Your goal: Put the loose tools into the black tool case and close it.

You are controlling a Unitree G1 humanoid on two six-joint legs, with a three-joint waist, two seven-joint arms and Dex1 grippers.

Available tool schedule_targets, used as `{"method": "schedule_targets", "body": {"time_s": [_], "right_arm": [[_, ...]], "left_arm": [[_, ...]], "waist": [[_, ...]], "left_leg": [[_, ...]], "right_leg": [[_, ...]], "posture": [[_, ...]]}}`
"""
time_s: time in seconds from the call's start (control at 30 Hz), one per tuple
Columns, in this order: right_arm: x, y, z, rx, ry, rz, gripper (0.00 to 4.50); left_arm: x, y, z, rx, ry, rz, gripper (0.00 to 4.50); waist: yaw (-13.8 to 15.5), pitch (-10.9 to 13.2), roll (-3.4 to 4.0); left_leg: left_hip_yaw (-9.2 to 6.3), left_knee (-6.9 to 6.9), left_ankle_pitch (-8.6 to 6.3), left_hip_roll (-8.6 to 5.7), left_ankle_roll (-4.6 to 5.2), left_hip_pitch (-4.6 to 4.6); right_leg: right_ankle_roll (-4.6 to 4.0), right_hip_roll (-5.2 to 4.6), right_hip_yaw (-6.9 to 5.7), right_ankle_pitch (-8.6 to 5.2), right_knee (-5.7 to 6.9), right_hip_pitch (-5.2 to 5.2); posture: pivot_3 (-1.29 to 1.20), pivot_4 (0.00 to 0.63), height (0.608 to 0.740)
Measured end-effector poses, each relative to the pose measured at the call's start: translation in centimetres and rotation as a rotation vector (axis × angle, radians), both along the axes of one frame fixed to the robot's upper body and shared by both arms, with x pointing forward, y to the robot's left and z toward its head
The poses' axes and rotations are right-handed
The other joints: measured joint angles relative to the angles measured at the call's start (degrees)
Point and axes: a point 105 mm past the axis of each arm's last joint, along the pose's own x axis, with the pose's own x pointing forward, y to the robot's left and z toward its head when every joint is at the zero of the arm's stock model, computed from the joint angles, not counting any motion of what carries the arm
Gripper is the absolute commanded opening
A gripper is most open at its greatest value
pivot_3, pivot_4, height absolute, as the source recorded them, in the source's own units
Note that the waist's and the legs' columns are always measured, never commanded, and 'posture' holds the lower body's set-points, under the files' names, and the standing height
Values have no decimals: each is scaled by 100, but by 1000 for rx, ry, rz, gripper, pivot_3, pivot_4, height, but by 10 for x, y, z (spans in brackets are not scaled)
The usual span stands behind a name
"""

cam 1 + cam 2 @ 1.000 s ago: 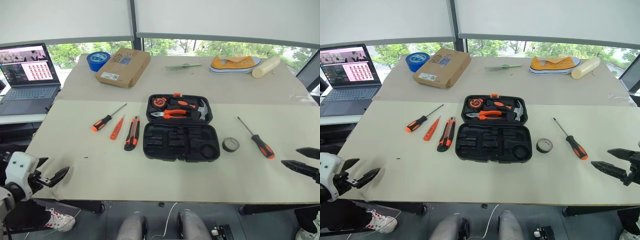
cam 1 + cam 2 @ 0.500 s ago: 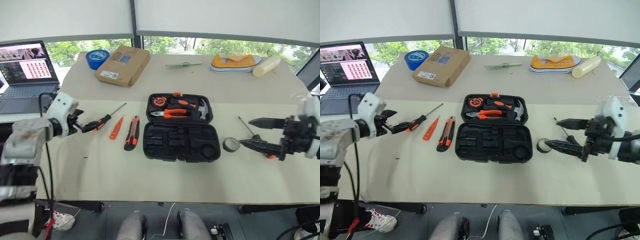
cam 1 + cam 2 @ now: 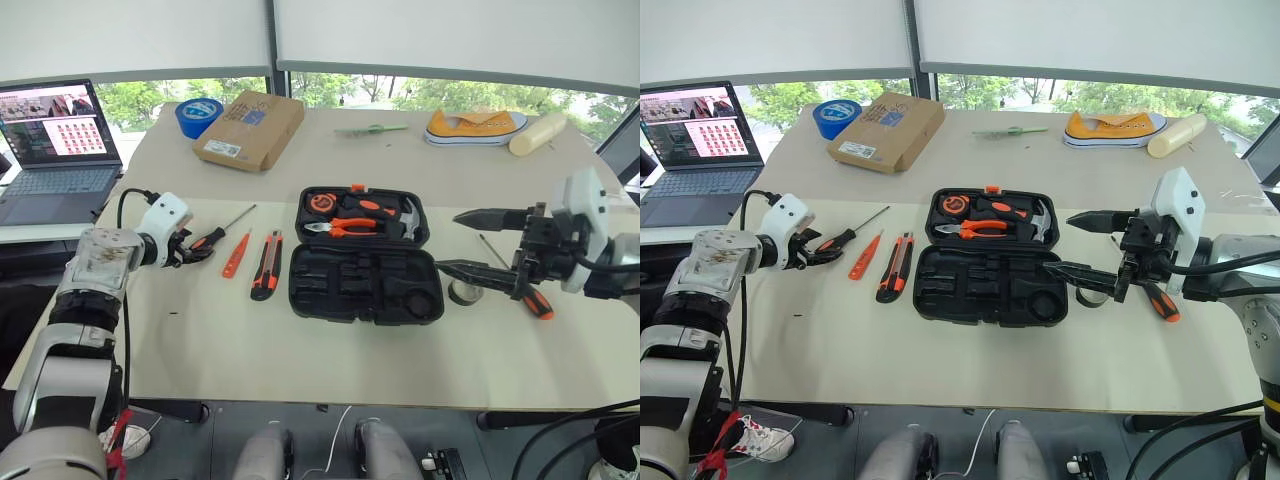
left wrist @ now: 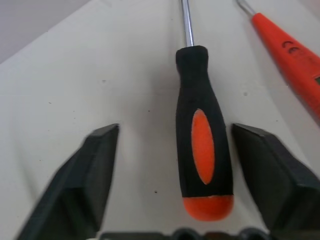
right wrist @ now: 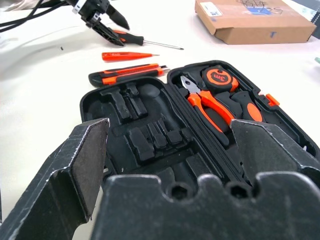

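Table [image 3: 330,360]: bare near strip in front of all items. Black tool case [image 3: 365,282]: centre, lying open, near half's slots empty. Right gripper [image 3: 470,242]: fingers spread wide, holding nothing, at case's right edge. Left gripper [image 3: 193,247]: fingers apart, straddling left screwdriver's [image 4: 202,145] handle, ungripped
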Motion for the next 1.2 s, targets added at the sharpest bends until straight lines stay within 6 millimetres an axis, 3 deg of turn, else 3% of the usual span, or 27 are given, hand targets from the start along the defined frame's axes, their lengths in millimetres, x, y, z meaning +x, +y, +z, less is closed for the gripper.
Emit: {"method": "schedule_targets", "body": {"time_s": [0.07, 0.27, 0.33, 0.4, 0.53, 0.6, 0.7, 0.77, 1.0, 1.2], "right_arm": [[-1, -1, -5, 0, 11, -1, 4500], [-4, -9, -16, -9, 23, -32, 4500], [-6, -14, -17, -9, 23, -53, 4500], [-9, -23, -22, -17, 32, -88, 4500], [-12, -32, -31, -22, 56, -126, 4500], [-14, -38, -35, -35, 54, -157, 4500], [-14, -43, -42, -32, 60, -193, 4500], [-15, -47, -44, -29, 60, -213, 4500], [-19, -60, -43, -27, 44, -286, 4500], [-18, -63, -41, -14, 24, -322, 4500]], "left_arm": [[-1, 0, -1, -9, 11, -6, 1023], [3, -8, 7, -38, -6, -38, 889], [9, -25, 26, -68, -74, -118, 889], [12, -57, 61, -58, -198, -290, 889], [10, -108, 102, 47, -366, -537, 889], [6, -141, 97, 91, -375, -659, 889], [-1, -186, 69, 141, -323, -800, 889], [-3, -200, 59, 170, -312, -843, 889], [-2, -212, 31, 308, -307, -903, 889], [-6, -217, 22, 335, -308, -961, 889]], "waist": [[1, 0, 0], [13, 1, -1], [60, 1, -2], [122, 2, -3], [156, 1, -1], [165, 0, 0], [149, 2, -2], [91, 2, -3], [48, 2, -3], [109, 2, -3]], "left_leg": [[-1, 0, 0, 0, 0, 1], [-6, 10, 0, 0, 0, -13], [-21, 30, 0, 0, 0, -38], [-36, 70, -3, 0, 5, -76], [-31, 78, -8, -12, 14, -70], [-32, 78, -11, -14, 19, -58], [-33, 81, -11, -19, 19, -67], [-34, 79, -11, -16, 20, -70], [-34, 77, -12, -7, 22, -63], [-37, 81, -12, -9, 22, -68]], "right_leg": [[0, 1, 0, 0, 2, 0], [0, 1, -6, 0, 3, -5], [3, 0, -21, 2, 3, -15], [7, -3, -43, 5, 5, -25], [18, -14, -40, 12, -4, -9], [20, -12, -42, 11, -10, 8], [20, -4, -42, 11, -11, 1], [19, 2, -36, 11, -10, -8], [18, 7, -32, 10, -7, -6], [19, 2, -34, 10, -8, -6]], "posture": [[0, 150, 735], [0, 150, 735], [0, 150, 735], [0, 150, 735], [0, 150, 735], [0, 150, 735], [0, 150, 735], [0, 150, 735], [0, 150, 735], [0, 150, 735]]}}
